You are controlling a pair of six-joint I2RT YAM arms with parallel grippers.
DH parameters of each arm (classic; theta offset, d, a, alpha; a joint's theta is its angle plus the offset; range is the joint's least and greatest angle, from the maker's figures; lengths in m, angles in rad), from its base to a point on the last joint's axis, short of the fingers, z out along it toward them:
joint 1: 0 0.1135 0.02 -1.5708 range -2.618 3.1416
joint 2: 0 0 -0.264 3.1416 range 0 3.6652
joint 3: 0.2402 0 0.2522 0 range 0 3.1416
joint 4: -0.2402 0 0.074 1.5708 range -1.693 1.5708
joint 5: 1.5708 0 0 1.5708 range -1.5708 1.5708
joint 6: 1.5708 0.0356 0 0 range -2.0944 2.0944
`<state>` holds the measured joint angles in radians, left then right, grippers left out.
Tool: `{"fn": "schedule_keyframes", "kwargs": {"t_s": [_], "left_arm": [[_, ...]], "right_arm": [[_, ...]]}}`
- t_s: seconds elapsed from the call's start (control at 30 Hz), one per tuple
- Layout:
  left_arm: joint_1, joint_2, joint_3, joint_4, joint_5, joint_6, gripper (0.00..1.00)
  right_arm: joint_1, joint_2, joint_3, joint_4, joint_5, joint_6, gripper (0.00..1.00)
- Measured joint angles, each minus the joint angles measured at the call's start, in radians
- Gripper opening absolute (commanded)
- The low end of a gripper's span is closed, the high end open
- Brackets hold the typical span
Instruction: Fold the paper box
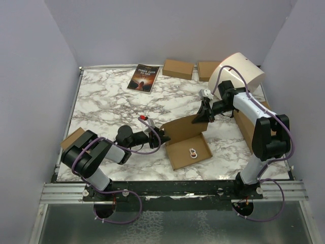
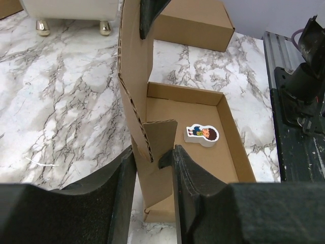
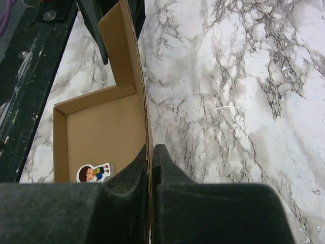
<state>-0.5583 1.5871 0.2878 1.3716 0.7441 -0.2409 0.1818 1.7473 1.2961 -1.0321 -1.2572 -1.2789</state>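
Observation:
The paper box (image 1: 189, 147) lies open at the table's middle as a shallow brown tray with its lid (image 1: 184, 129) raised upright. A small cartoon-figure piece (image 1: 192, 151) lies in the tray. My right gripper (image 1: 203, 117) is shut on the lid's top edge, seen edge-on between its fingers in the right wrist view (image 3: 150, 150). My left gripper (image 1: 161, 136) is at the lid's left end. In the left wrist view its jaws (image 2: 152, 155) stand apart astride the lid's side flap (image 2: 157, 137), with the right fingertip (image 2: 177, 160) against the tab.
A book (image 1: 144, 78) and two small brown boxes (image 1: 177, 68) (image 1: 207, 70) lie at the back. A white rounded object (image 1: 242, 71) stands at back right above a large flat brown box (image 1: 246, 124). Another brown box (image 1: 71, 138) sits at the left edge.

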Motion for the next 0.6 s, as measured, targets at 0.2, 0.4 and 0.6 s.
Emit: {"fn": "schedule_keyframes", "kwargs": {"t_s": [0.2,0.4,0.6], "left_arm": [[0.000,0.000,0.002,-0.005,-0.003,0.002,0.18],[0.000,0.003,0.014,-0.015,-0.003,-0.014,0.47],[0.005,0.002,0.016,0.013,0.030,-0.032,0.50]], "right_arm": [[0.000,0.000,0.000,-0.017,0.000,-0.018,0.01],[-0.005,0.000,0.000,-0.024,-0.003,-0.033,0.01],[0.003,0.000,0.000,-0.047,-0.033,-0.045,0.01]]}}
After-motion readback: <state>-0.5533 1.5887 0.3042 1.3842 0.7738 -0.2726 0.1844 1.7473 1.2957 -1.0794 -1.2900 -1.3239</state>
